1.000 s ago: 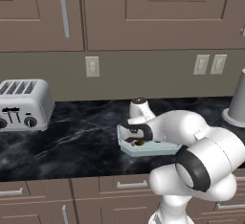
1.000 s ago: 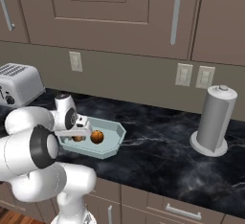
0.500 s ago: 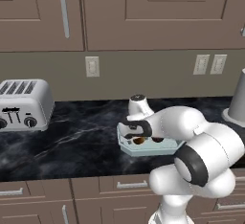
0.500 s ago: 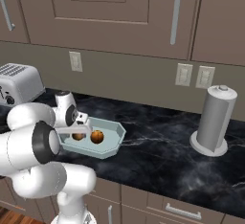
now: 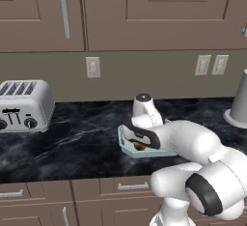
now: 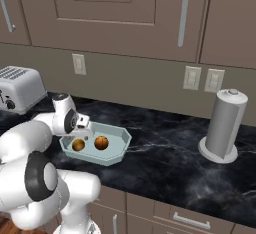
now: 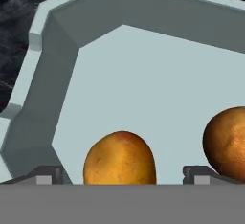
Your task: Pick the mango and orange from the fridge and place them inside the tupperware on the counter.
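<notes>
1. Two fruits inside the tupperware [image 6: 118,151], on its whitish floor: the mango [image 7: 119,158] toward the tub's left end, the orange [image 6: 101,142] just beside it nearer the middle, apart from each other.
2. In the hand view, mango centred between the two dark fingertips with a clear gap on each side — released, jaws apart.
3. Gripper [image 6: 79,137] low over the left end of the tub, directly above the mango.
4. Tupperware about midway between the front edge of the counter [image 6: 165,168] and the back wall, roughly mid-way along the visible stretch.
5. Silver toaster [image 5: 24,106] at the counter's left end against the back wall, well apart from the tub.
6. Grey paper-towel holder [image 6: 223,126] upright toward the right end — also well apart.
</notes>
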You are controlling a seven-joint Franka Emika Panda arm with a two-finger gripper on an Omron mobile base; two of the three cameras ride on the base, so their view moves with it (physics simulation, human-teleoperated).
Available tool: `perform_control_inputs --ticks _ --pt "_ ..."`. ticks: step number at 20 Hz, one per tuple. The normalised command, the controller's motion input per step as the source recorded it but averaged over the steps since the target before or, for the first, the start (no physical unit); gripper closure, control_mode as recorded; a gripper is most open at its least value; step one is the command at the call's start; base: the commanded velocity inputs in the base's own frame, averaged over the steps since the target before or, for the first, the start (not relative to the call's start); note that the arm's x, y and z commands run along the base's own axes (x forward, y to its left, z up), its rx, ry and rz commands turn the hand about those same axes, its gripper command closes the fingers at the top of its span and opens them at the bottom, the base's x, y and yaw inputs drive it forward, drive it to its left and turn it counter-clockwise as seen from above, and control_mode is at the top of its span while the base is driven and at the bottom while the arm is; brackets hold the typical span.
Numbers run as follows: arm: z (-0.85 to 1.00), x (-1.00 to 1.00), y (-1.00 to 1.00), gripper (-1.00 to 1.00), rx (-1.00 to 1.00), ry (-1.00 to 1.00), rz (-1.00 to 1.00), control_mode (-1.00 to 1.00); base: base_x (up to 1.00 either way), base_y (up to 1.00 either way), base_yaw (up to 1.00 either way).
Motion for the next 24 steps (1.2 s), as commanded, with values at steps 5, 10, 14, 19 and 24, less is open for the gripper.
perform_control_inputs --ticks 5,10,14,19,24 --pt "0.0 0.05 -0.06 -1.0 0.06 0.0 0.0 -1.0 0.0 0.0 0.0" --pt "0.2 -0.23 -0.03 -1.0 0.02 -0.27 0.0 -1.0 0.0 0.0 0.0" --pt "0.46 -0.6 0.0 -1.0 0.03 -0.45 0.0 -1.0 0.0 0.0 0.0" --pt "0.58 -0.61 0.0 -1.0 0.04 -0.26 0.0 -1.0 0.0 0.0 0.0" --pt "0.78 -0.5 0.0 -1.0 0.07 -0.05 0.0 -1.0 0.0 0.0 0.0"
